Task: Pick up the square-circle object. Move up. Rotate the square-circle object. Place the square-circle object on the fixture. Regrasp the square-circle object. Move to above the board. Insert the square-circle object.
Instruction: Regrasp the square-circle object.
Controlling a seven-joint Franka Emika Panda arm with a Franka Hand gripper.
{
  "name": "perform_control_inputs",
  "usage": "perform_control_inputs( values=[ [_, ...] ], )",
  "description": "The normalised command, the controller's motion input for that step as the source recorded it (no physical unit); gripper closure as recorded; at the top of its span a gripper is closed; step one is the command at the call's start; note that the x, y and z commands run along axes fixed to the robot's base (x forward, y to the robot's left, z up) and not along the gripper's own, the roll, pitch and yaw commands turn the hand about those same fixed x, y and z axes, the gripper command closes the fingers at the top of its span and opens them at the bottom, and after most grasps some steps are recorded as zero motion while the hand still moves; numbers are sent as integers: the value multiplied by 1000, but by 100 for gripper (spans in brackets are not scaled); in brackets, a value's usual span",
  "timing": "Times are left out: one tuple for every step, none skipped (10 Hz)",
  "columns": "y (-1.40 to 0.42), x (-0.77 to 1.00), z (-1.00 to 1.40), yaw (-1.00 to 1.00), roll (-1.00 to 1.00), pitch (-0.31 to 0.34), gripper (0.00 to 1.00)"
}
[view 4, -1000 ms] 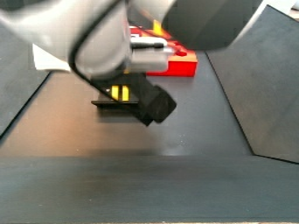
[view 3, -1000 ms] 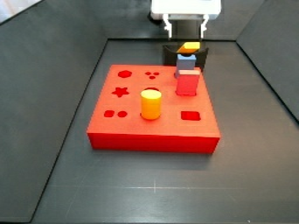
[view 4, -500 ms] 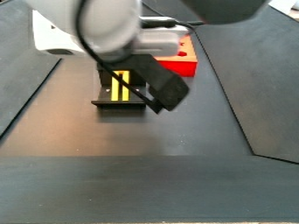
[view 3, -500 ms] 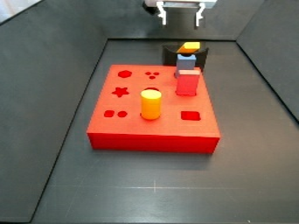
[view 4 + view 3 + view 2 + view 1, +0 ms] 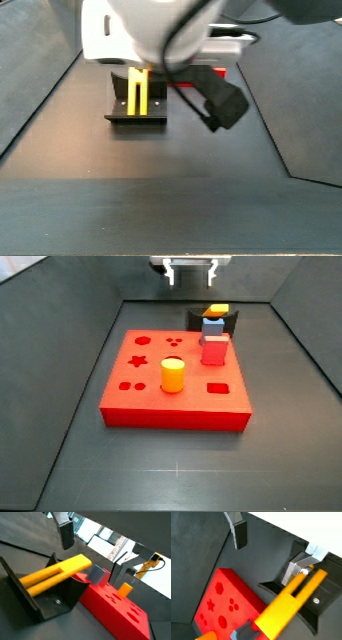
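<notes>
The square-circle object [image 5: 139, 88] is a long yellow bar lying across the black fixture [image 5: 138, 119], and it also shows in both wrist views [image 5: 295, 602] [image 5: 52, 575]. In a side view only the bar's end [image 5: 217, 308] shows, behind the other pieces. My gripper [image 5: 191, 272] hangs open well above the fixture, at the back of the workspace. Between the fingers [image 5: 238, 533] there is only air; the gripper [image 5: 93, 552] is clear of the bar. The red board [image 5: 187, 404] lies in front of the fixture.
On the board stand a short yellow-orange cylinder [image 5: 173, 374], a small red cuboid [image 5: 214, 351] and a blue-grey piece [image 5: 211, 325]. Dark sloping walls enclose the floor on both sides. A black cable loop [image 5: 221, 105] hangs from the arm beside the fixture.
The open gripper has moved mostly sideways from the fixture, almost leaving the side view's top. The yellow bar stays on the fixture, now uncovered.
</notes>
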Motion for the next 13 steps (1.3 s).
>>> perform_control_inputs(
  values=[
    [-29, -899, 25, 74, 135, -62, 0],
    [-24, -767, 27, 68, 132, -46, 0],
    [-1000, -352, -60, -1000, 853, -26, 0],
    [-1000, -235, -49, -1000, 858, -37, 0],
    [-1000, -153, -30, -1000, 860, -69, 0],
    [-1000, -134, -34, -1000, 857, -88, 0],
    [-1000, -138, -23, -1000, 849, -136, 0],
    [-1000, -141, -11, -1000, 849, -153, 0],
    [-810, -120, 10, -1000, 849, -191, 0],
    [-543, -86, 11, -1000, 847, -227, 0],
    [-340, -65, 13, -1000, 844, -252, 0],
    [-196, -57, 13, -1000, 843, -269, 0],
    [-42, -47, 16, -1000, 831, -297, 0]
  ],
)
